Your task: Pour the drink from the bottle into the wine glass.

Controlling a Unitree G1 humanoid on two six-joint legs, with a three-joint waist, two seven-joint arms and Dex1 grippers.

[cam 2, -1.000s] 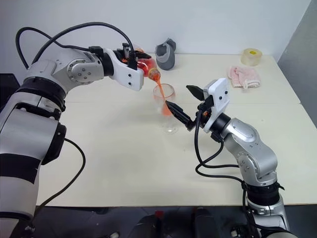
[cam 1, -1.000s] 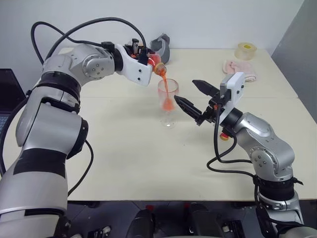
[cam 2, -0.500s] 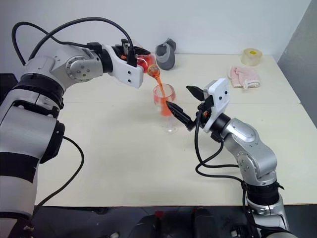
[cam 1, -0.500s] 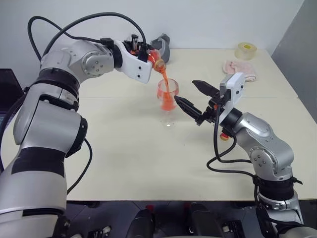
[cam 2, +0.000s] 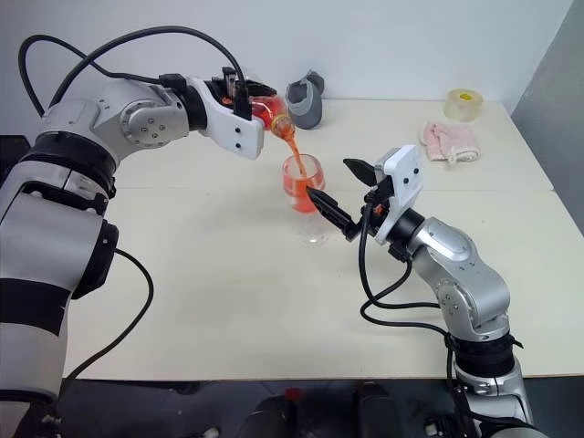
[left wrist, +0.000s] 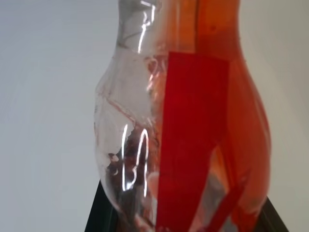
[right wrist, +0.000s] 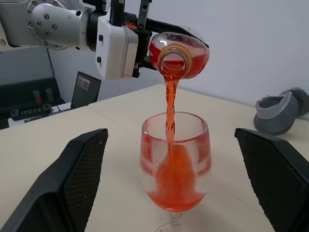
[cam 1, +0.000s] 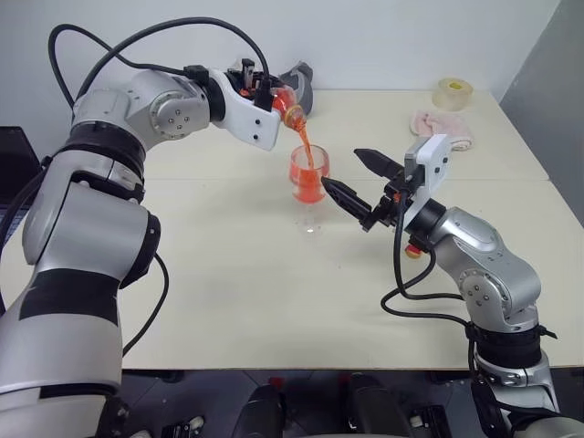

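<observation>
Cream table [cam 1: 228, 301], white wall behind. Wine glass [cam 1: 309, 187] stands mid-table, bowl partly full of red drink [right wrist: 170, 108] streaming from the tilted bottle [right wrist: 181, 53] just above its rim. Left gripper [cam 1: 265, 94] is clamped around the bottle. Right gripper [cam 1: 351, 176] is beside the glass, fingers spread wide, holding nothing. Pink cloth [cam 1: 444, 128] and tape roll [cam 1: 453, 93] sit near the far right corner.
</observation>
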